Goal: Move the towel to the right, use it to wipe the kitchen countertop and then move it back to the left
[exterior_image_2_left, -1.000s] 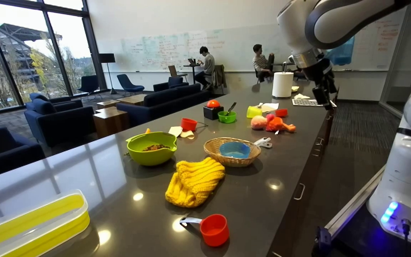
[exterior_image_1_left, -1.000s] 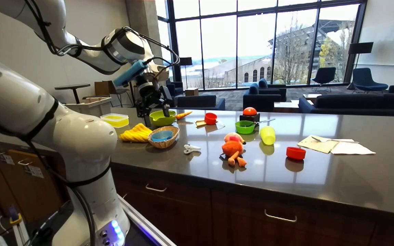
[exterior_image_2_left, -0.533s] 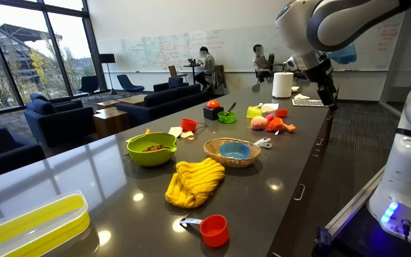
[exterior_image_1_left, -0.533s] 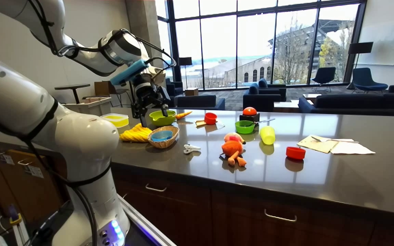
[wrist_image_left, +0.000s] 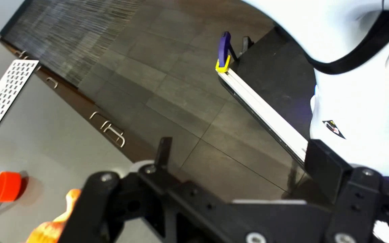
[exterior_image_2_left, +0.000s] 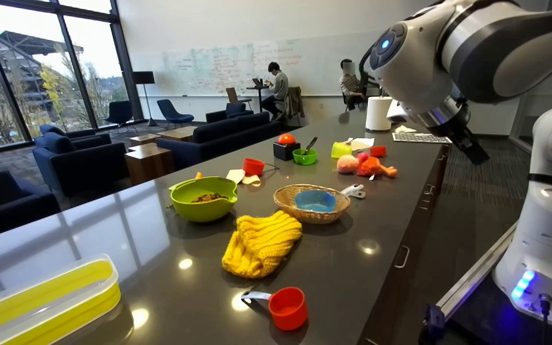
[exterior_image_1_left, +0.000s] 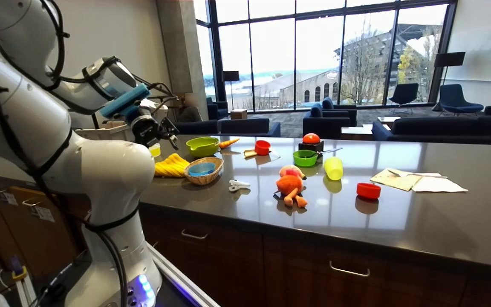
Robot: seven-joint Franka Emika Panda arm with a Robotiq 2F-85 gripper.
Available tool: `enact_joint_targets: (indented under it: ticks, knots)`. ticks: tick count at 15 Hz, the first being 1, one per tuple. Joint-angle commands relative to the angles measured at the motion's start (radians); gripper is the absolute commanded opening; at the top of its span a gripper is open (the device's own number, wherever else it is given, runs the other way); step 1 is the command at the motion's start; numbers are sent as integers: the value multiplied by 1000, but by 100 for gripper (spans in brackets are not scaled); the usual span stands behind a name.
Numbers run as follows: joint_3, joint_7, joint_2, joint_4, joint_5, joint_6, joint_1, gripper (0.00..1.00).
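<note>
The yellow knitted towel (exterior_image_2_left: 262, 245) lies crumpled on the grey countertop (exterior_image_2_left: 199, 292), beside the wicker basket. It also shows in an exterior view (exterior_image_1_left: 171, 166), where the arm hides its left end. The towel is out of the wrist view. My gripper (exterior_image_1_left: 172, 138) is open and empty, raised and apart from the towel. In an exterior view my gripper (exterior_image_2_left: 478, 152) hangs out past the counter's drawer side. In the wrist view my gripper's fingers (wrist_image_left: 243, 155) are wide apart, with only floor showing between them.
The basket (exterior_image_2_left: 283, 203) holds a blue bowl (exterior_image_2_left: 315, 201). Near the towel are a green bowl (exterior_image_2_left: 204, 199), a red measuring cup (exterior_image_2_left: 288, 309) and a yellow container (exterior_image_2_left: 46, 306). Farther along are an orange plush toy (exterior_image_1_left: 289, 185), a yellow cup (exterior_image_1_left: 333, 169) and a checkered board.
The arm has drawn back from the counter's edge toward its base, and the gripper has tilted over the counter's drawer side. The towel and other objects have not moved.
</note>
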Motion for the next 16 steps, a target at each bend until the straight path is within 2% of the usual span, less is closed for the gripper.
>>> enact_joint_targets:
  ticks: [1, 5, 9, 12, 14, 16]
  knots:
    - [117, 85, 47, 52, 1, 13, 115, 100]
    - [228, 165, 79, 119, -34, 61, 225, 100]
    - [259, 20, 160, 218, -50, -8, 331, 100]
    - [202, -137, 171, 259, -135, -11, 395, 100]
    - [127, -272, 150, 279, -212, 33, 437, 100]
    - [21, -389, 134, 318, -241, 100, 464, 100]
